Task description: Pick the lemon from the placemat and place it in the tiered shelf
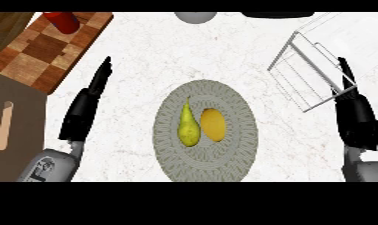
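Head view, looking down on a white table (pixel 148 54) with faint marks.

In the middle, a round grey placemat (pixel 206 131) with a swirly pattern. On the placemat, a yellow lemon (pixel 213 125), lying on its side. Just beside the lemon, on its left, a green pear (pixel 187 126) with the thin end pointing up the picture. Lemon and pear very close, maybe touching, hard to tell.

Up at the right, a tiered shelf (pixel 306 69) made of thin white wire, tilted in the picture. Well apart from the lemon.

At the left, the left hand (pixel 92 94), black, on a grey arm. Fingers (pixel 102 71) straight and together, pointing up the picture, holding nothing. Left of the placemat, not touching it.

At the right, the right hand (pixel 356 111), black too. Fingers (pixel 345 74) straight, pointing up, holding nothing. Tips right by the lower right edge of the shelf; touching or not, cannot tell.

Top left corner, a brown checkered board (pixel 40 51) with a red cup (pixel 62 21) on it. Top middle, a grey round thing (pixel 196 17), cut off by the edge. Next to it on the right, a dark thing (pixel 277 14), also cut off. Far left, a brown area with a pale wooden handle (pixel 6 126).
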